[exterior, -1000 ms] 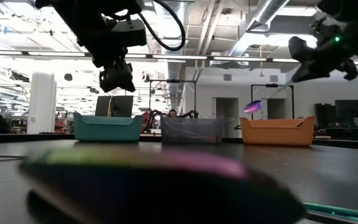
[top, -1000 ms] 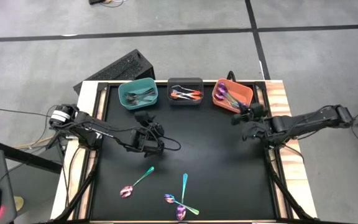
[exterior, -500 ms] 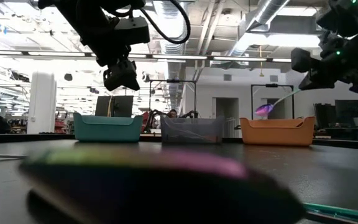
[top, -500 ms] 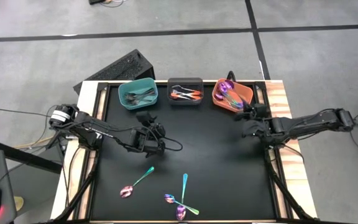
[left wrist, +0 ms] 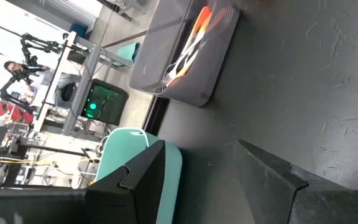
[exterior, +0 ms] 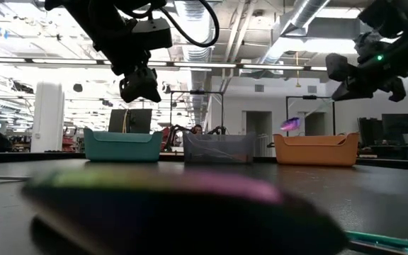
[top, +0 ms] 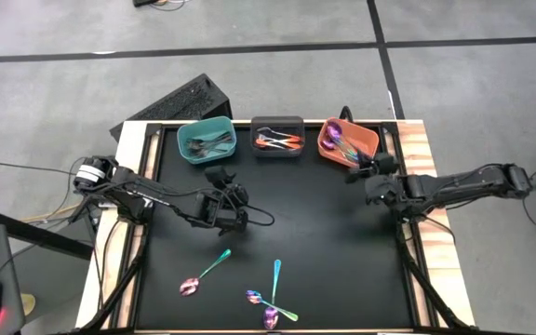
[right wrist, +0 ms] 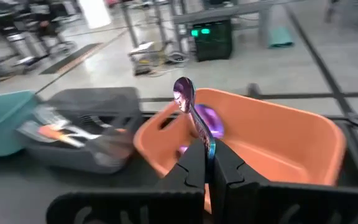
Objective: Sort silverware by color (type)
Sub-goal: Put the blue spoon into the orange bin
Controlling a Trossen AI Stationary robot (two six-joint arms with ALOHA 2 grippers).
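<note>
Currently, the right gripper is clamped on the handle of an iridescent purple spoon, its bowl raised over the orange bin; half a second ago the bowl hung about as high. No legible writing or brand appears. The left gripper hovers with fingers apart, holding nothing, near the teal bin and the grey bin. Three iridescent pieces lie on the black table near its front edge.
</note>
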